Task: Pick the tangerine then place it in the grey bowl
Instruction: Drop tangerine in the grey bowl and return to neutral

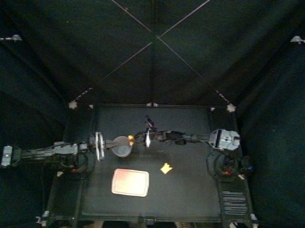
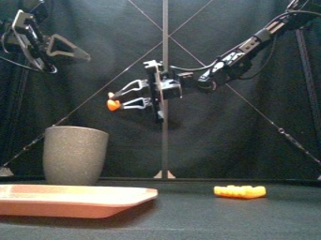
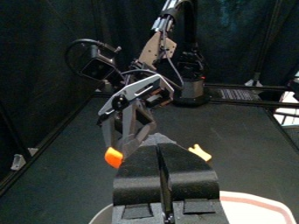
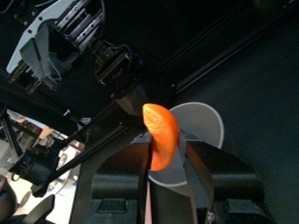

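Note:
An orange tangerine piece (image 2: 114,105) is pinched in my right gripper (image 2: 122,99), which is shut on it and hangs high over the table. The tall grey speckled cup (image 2: 75,155) stands below, with the tangerine just past its right rim in the front view. In the right wrist view the tangerine (image 4: 162,136) stands between the jaws, with the cup's round mouth (image 4: 198,127) behind it. The top view has the right gripper (image 1: 128,139) just to the right of the cup (image 1: 123,151). My left gripper (image 3: 170,179) is shut on nothing, raised at the left (image 2: 44,47).
A flat pink tray (image 1: 130,183) lies near the front, in front of the cup. A small yellow-orange toy (image 1: 167,167) sits on the table to the right of the tray, also low at the right in the front view (image 2: 239,191).

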You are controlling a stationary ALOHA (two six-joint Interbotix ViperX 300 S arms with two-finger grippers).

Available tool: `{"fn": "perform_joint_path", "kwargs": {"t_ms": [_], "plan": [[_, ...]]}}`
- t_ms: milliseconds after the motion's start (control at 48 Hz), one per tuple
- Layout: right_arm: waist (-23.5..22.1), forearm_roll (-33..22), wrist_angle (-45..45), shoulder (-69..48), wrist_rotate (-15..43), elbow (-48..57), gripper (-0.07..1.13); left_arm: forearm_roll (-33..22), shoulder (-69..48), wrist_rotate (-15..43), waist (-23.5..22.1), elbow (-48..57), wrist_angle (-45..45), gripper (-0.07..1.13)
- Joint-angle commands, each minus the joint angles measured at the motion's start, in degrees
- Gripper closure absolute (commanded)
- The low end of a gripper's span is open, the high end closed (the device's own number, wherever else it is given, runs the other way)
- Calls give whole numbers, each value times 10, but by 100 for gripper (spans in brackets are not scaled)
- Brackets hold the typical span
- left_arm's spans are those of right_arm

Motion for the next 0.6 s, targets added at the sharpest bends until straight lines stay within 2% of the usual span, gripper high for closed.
{"fn": "perform_joint_path", "kwargs": {"t_ms": [21,312,604], "plan": [[1,1,2,-1,-1,-30,42,4,1,1,4,-6,-5,91],[11,4,8,18,-1,-62,15,4,1,1,11,-5,-5,91],[13,4,33,21,-1,-65,13,4,1,1,13,-4,-5,91]]}}
